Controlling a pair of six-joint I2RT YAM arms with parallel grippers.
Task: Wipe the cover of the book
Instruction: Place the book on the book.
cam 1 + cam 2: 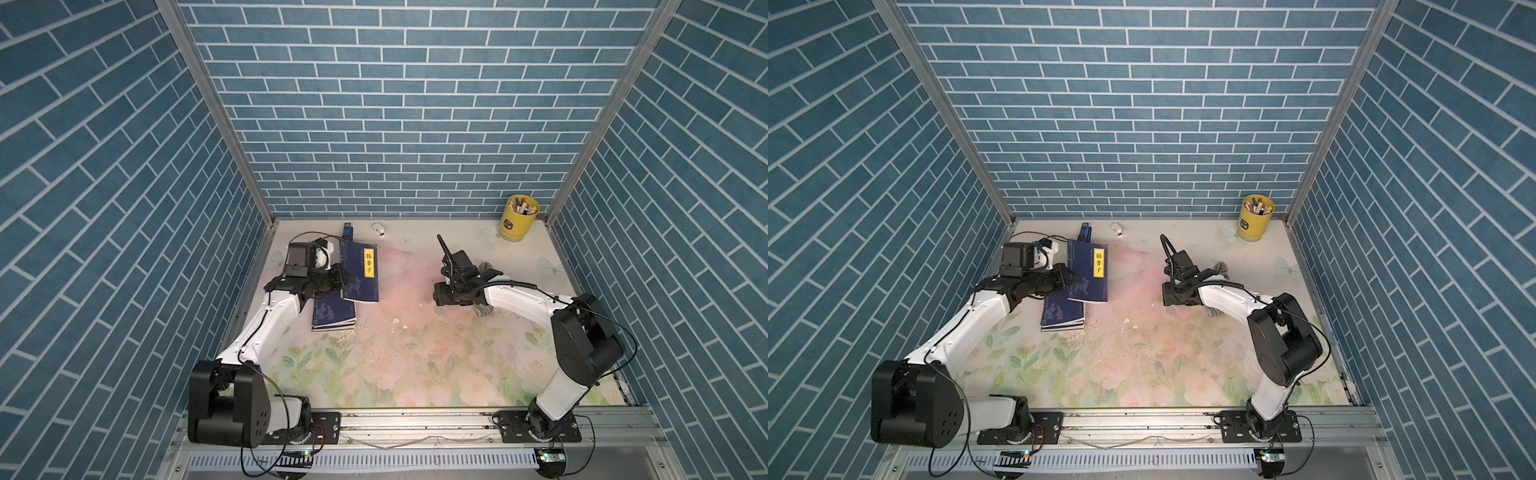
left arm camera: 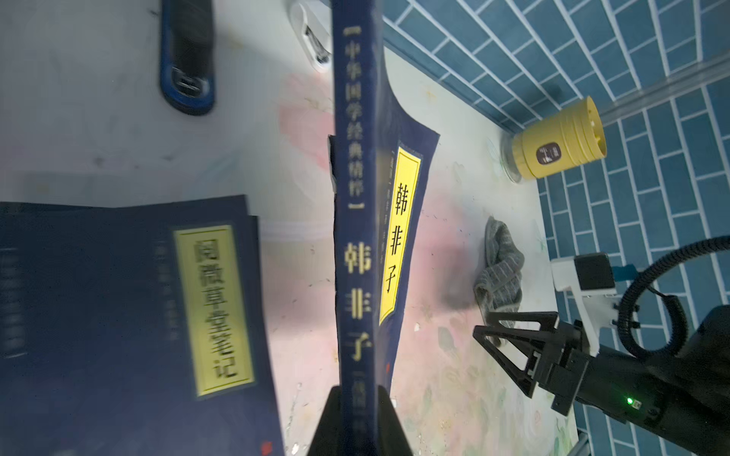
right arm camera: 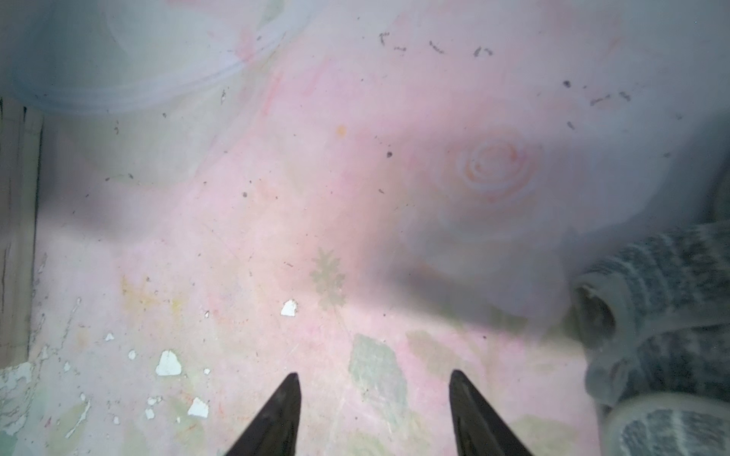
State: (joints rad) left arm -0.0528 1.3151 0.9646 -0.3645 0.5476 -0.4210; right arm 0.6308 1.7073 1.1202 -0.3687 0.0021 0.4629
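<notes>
The left pincer (image 2: pixel 357 398) is clenched on the blue book (image 1: pixel 360 270), at the far left of the worktop (image 1: pixel 415 357). The right pincer (image 3: pixel 373 379) is released and empty. It should grab the grey cloth (image 2: pixel 499 268) beside it tightly, then rub the cover gently.

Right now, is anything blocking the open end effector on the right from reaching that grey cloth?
Nothing visible does. The right end effector is open over the table, and the grey cloth lies just beside it.
</notes>
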